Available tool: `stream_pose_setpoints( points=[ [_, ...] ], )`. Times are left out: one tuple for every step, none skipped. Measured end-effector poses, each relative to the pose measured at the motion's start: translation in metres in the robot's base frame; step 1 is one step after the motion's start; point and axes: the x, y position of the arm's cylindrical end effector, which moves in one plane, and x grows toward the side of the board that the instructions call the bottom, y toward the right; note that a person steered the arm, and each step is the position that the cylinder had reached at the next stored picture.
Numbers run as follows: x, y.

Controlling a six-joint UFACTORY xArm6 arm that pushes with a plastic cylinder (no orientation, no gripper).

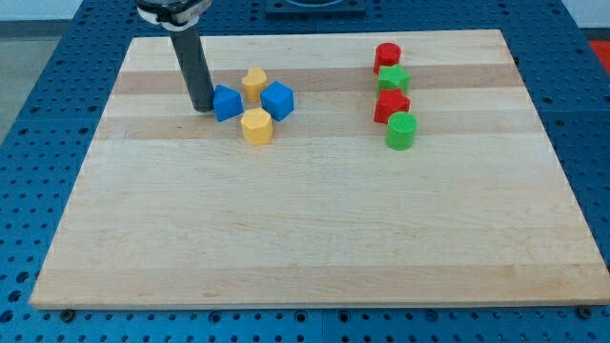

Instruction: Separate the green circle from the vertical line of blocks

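Note:
A vertical line of blocks stands at the view's upper right: a red circle [387, 55] at the top, a green star [393, 79] under it, a red star [391, 105] below that, and the green circle [401, 131] at the bottom, touching the red star. My tip [202, 107] rests on the board far to the view's left of that line, right against the left side of a blue block [227, 103]. The rod rises from there to the view's top edge.
A cluster sits by my tip: two blue blocks, the second [277, 100] to the right, a yellow block [254, 84] above them and a yellow hexagon [256, 126] below. The wooden board [305, 238] lies on a blue perforated table.

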Motion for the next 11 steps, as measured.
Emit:
stream_pose_setpoints(
  points=[
    [0.001,0.003],
    [0.001,0.022],
    [0.002,0.021],
    [0.049,0.004],
    [0.13,0.034],
    [0.167,0.152],
    [0.159,0.259],
    [0.096,0.313],
    [0.058,0.307],
    [0.038,0.276],
    [0.054,0.264]
  ],
)
